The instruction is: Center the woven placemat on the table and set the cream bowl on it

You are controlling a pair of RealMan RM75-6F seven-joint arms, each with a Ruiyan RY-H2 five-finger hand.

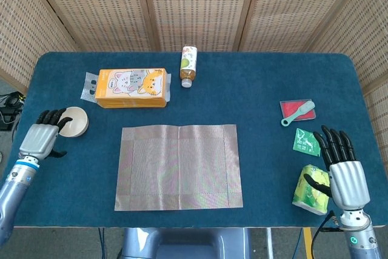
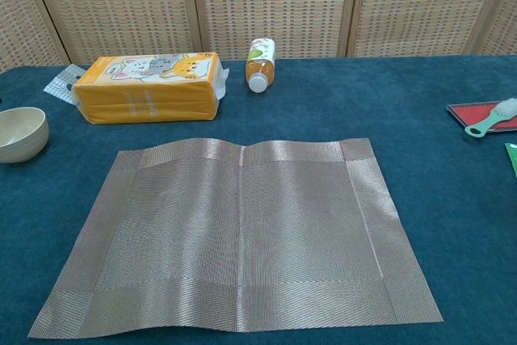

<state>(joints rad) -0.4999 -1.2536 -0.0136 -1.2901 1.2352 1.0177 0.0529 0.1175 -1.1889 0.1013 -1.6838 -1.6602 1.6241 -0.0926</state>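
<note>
The woven placemat (image 1: 179, 166) (image 2: 239, 232) lies flat near the table's front middle. The cream bowl (image 1: 74, 121) (image 2: 20, 133) stands upright on the blue cloth to the left of the mat. My left hand (image 1: 41, 137) is just left of the bowl, its dark fingers reaching the rim, and it holds nothing that I can see. The chest view does not show this hand. My right hand (image 1: 345, 171) stays at the front right with fingers spread and empty, beside a green packet.
An orange cat-print box (image 1: 131, 88) and a small bottle (image 1: 188, 65) lie at the back. A red tray with a mint brush (image 1: 297, 111), a green sachet (image 1: 307, 142) and a green-yellow packet (image 1: 312, 188) sit on the right.
</note>
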